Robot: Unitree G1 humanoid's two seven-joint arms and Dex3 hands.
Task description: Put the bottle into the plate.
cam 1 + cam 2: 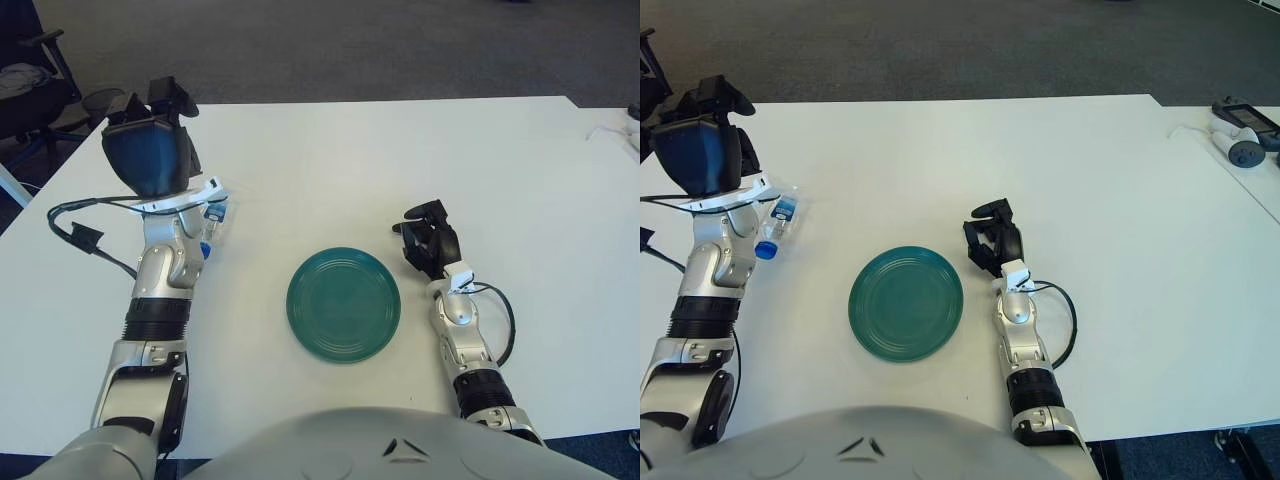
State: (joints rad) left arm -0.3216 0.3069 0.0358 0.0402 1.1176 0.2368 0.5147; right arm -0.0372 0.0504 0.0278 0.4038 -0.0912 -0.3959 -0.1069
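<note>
While the desk: white desk, wide bare room beyond and right of the plate
Plate: green plate, central, near the front edge
Left hand: left hand raised beside the bottle; grip cannot be told
Right hand: right hand right of plate, fingers curled, holding nothing
Bottle: bottle lying left of plate, apart from it

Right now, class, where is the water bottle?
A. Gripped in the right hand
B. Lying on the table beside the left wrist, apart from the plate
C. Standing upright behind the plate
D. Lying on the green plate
B: the water bottle lies on its side on the white table by the left hand, well left of the bare green plate; the right hand holds nothing.
</note>
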